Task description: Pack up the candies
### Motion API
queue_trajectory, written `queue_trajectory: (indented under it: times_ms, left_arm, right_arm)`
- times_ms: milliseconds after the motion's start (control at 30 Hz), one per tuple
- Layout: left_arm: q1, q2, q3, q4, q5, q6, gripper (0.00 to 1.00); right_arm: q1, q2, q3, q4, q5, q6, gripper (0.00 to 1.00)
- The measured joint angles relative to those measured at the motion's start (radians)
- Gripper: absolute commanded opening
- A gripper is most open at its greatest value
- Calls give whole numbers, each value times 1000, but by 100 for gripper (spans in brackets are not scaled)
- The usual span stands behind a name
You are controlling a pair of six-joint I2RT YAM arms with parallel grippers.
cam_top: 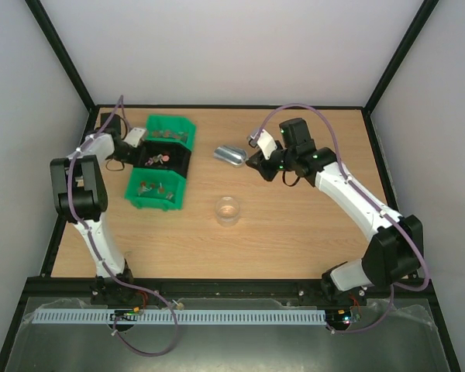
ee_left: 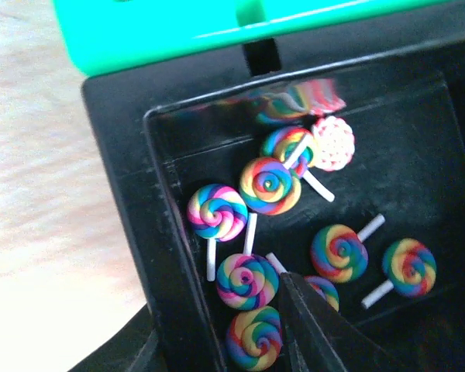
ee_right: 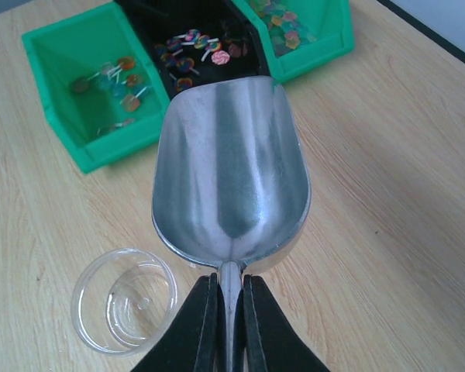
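Observation:
The candies [ee_left: 270, 184] are small rainbow-swirl lollipops with white sticks, lying in a black bin [ee_left: 124, 155]. They also show in the right wrist view [ee_right: 190, 50] and, tiny, in the top view [cam_top: 160, 157]. My left gripper [ee_left: 217, 294] straddles the bin's near wall, with one finger [ee_left: 318, 329] inside among the candies, the jaws apart and holding no candy. It sits at the bin's left side [cam_top: 138, 147]. My right gripper [ee_right: 230, 298] is shut on the handle of the empty silver scoop [ee_right: 232, 155], held over the table right of the bins [cam_top: 229, 154].
Two green bins [cam_top: 173, 124] [cam_top: 149, 203] with other small candies flank the black bin. They also appear in the right wrist view [ee_right: 62, 85] [ee_right: 329, 39]. A small clear round jar [cam_top: 228, 209] stands empty on the wooden table, below and left of the scoop [ee_right: 124, 301].

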Motion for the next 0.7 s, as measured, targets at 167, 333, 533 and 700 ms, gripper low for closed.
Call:
queue_trajectory:
  times_ms: [167, 333, 533, 700]
  left_arm:
    - [-95, -106, -142, 35, 5, -17, 25]
    - [-169, -165, -219, 63, 32, 13, 19]
    - [-184, -222, -266, 67, 46, 40, 13]
    - [-180, -225, -271, 52, 91, 55, 8]
  right_arm:
    - [0, 16, 0, 1, 21, 1, 1]
    - [0, 33, 0, 2, 43, 4, 1]
    - [0, 72, 1, 1, 69, 5, 1]
    - [0, 89, 1, -1, 76, 7, 1]
